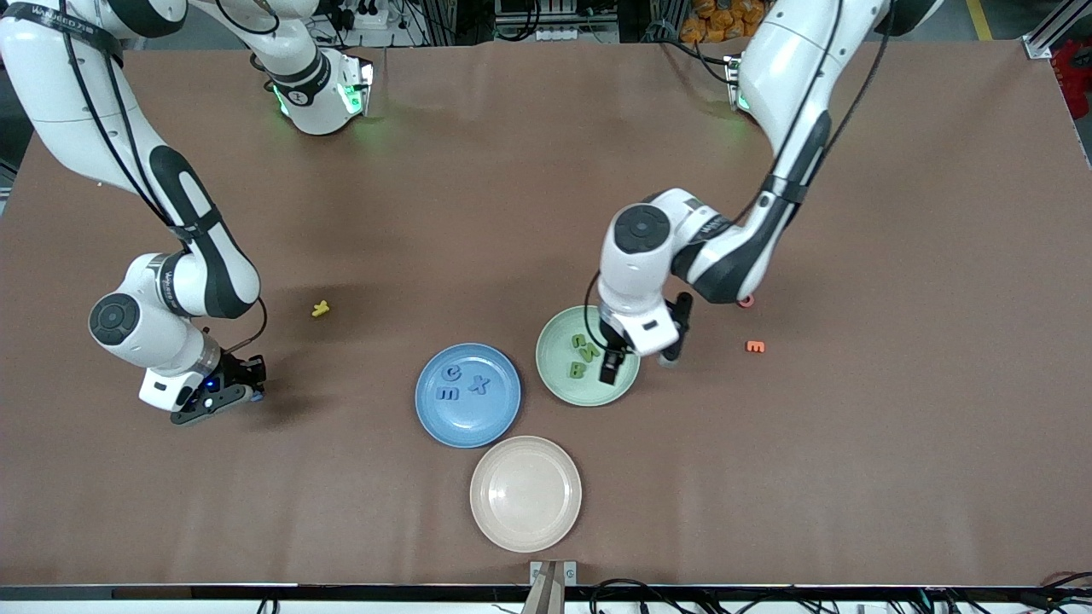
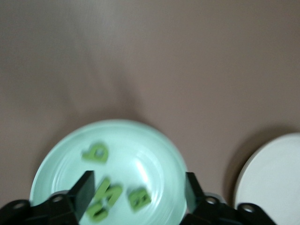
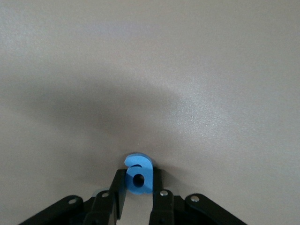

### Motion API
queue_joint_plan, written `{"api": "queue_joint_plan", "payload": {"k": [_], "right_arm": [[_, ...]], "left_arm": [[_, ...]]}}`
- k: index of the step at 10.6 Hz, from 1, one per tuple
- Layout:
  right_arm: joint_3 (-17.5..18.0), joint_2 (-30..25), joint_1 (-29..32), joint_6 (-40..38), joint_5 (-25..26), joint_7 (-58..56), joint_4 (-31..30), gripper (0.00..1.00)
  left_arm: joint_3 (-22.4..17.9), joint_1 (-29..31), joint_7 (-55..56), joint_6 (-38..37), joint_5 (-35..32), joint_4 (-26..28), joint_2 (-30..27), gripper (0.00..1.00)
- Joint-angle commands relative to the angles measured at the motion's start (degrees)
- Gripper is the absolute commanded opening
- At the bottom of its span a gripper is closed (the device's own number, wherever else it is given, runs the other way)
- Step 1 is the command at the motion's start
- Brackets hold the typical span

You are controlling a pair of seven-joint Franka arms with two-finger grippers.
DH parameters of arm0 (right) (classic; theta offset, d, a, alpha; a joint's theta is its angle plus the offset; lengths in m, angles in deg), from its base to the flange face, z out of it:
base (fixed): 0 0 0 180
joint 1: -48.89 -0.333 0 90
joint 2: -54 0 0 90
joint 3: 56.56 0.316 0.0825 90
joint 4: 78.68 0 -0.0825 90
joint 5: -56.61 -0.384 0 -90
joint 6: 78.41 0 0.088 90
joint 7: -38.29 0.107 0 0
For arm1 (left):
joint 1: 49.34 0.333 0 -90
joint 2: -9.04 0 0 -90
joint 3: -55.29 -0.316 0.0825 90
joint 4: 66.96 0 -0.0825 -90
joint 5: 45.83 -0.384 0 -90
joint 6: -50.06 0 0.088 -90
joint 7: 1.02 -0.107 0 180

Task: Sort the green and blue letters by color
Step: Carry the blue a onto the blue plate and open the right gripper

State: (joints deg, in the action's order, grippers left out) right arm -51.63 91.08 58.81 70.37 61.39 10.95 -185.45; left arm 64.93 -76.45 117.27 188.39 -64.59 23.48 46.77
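Between the right tool's [image 3: 138,197] fingers sits a pinched blue letter [image 3: 138,174], low by the surface [image 1: 546,170], probably for carrying to the blue plate [image 1: 467,395]. Over the green plate [image 1: 587,367] holding green letters [image 2: 115,192], the left tool [image 2: 138,194] hangs spread, likely just emptied.

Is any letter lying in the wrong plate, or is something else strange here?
Nothing stands out. The blue plate holds only blue letters, the green plate only green letters. The right gripper grips a blue letter; the left gripper hangs open over the green plate.
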Motion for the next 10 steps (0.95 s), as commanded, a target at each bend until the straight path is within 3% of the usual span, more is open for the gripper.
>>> {"api": "queue_joint_plan", "payload": {"k": [1, 4, 7, 10], "right_arm": [[1.22, -0.08, 1.06, 0.2, 0.59, 0.69, -0.72, 0.0], [1.75, -2.53, -3.48, -6.45, 0.5, 14.17, 1.37, 0.0], [1.84, -3.07, -11.39, -12.45, 0.23, 31.15, 5.94, 0.0], [1.66, -2.37, -18.43, -14.04, -5.37, 42.33, 10.25, 0.0]], "left_arm": [[0.2, 7.48, -2.97, -0.87, -2.15, 0.35, -1.69, 1.0], [1.16, 18.19, -14.54, -0.88, -1.54, 0.26, -3.44, 1.0], [2.31, 22.71, -25.02, -0.88, 1.53, 0.79, -3.54, 1.0], [4.14, 27.79, -32.83, -3.67, 2.93, 0.88, -3.53, 1.0]]}}
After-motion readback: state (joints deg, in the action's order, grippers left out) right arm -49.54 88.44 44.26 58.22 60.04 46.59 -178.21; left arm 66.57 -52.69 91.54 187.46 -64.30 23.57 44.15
